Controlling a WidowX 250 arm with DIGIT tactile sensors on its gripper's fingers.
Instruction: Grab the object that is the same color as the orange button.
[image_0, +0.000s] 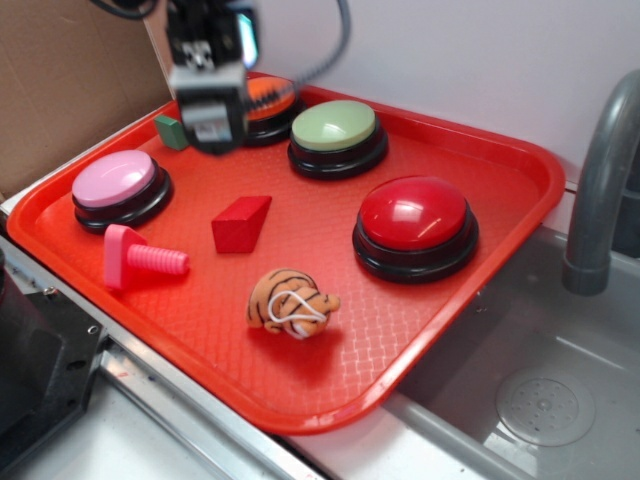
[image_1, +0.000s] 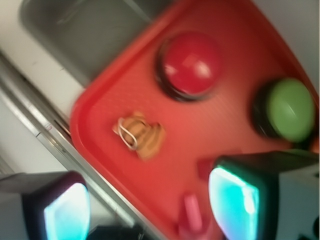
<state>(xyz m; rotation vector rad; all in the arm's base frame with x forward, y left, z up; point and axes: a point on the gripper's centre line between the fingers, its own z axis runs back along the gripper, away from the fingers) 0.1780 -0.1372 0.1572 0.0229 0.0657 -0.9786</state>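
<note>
Gripper (image_0: 208, 135) hovers empty at upper left, fingers (image_1: 232, 200) spread wide, far from the plush tiger (image_0: 291, 303) at lower centre of the tray (image_0: 520, 160); red wedge block (image_0: 241, 222) between risks a mistaken grab.

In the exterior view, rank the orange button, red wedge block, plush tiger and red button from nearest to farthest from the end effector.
1. Orange button: right beside the end effector, partly hidden behind it at the tray's back.
2. Red wedge block: mid-tray, just in front.
3. Plush tiger and red button: tiger near the front edge, button toward the sink; too close to call.
</note>
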